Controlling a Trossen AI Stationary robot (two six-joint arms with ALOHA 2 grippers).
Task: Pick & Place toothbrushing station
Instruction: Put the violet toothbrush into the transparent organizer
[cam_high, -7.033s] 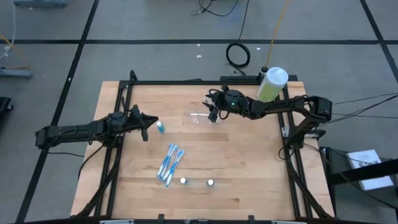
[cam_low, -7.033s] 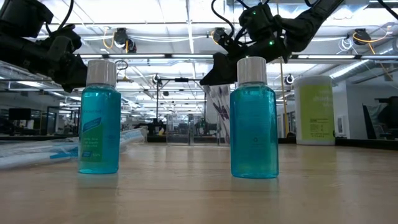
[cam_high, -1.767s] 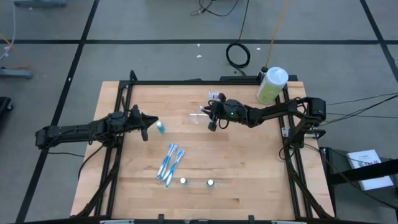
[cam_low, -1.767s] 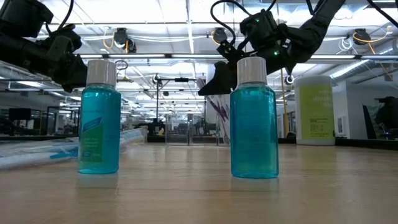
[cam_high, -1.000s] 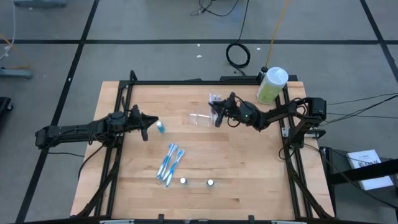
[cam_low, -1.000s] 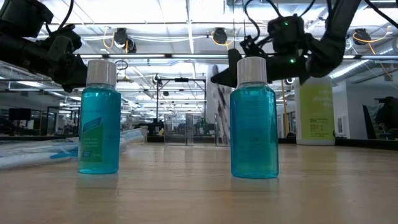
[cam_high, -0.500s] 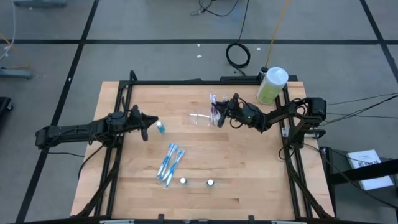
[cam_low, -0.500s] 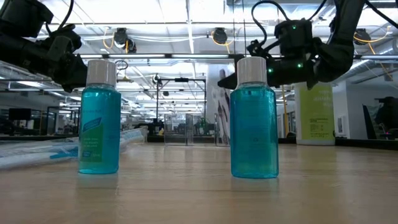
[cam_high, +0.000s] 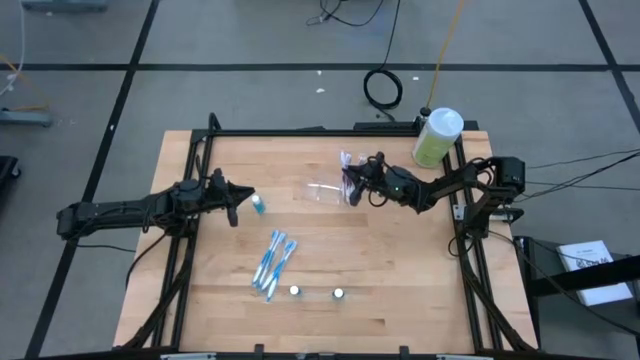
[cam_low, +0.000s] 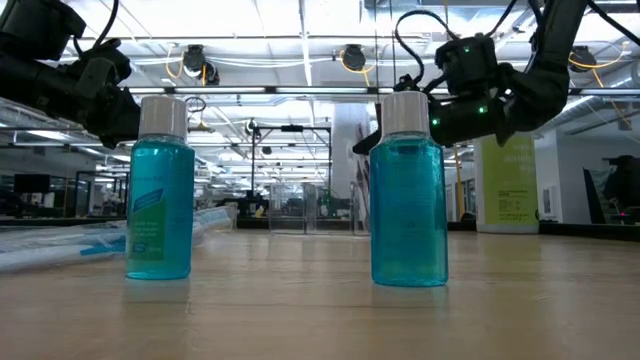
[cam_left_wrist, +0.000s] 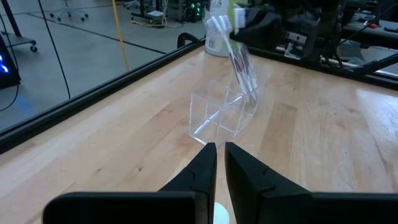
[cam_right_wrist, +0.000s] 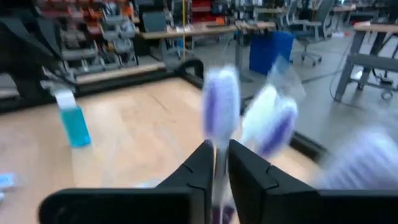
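The toothbrushing station (cam_left_wrist: 225, 113) is a small colourless see-through tray lying on the wooden counter (cam_high: 400, 270), toward the far side and near the middle, just beside my right hand (cam_high: 352, 184). Purple-and-white toothbrushes (cam_left_wrist: 233, 46) rise from it at a tilt.

Handling judgement: the tray looks light, thin-walled and stiff. Smooth plastic will likely slip under the fingers, and a hard squeeze could crack or flex a wall. I would take hold across one upright wall near a corner, where the edges stiffen it, and lift slowly so the brushes do not tip out.

Right hand: it sits at the brushes. In the right wrist view the fingers (cam_right_wrist: 199, 168) stand close together with a brush stem between them; I cannot tell whether they grip it or have just let go.

Left hand (cam_high: 236, 204): it waits over the left part of the counter, fingers nearly closed with only a narrow gap, nothing between them. A small blue bottle (cam_high: 258, 205) stands just beside it.

Hard to make out:
- The tray's outline almost vanishes against the wood in the high view.
- In the low view the right blue bottle blocks part of the right hand's fingers.
- The right wrist view is blurred; brush heads are smeared.
- Whether the brushes rest in a compartment or lean on a wall is unclear.
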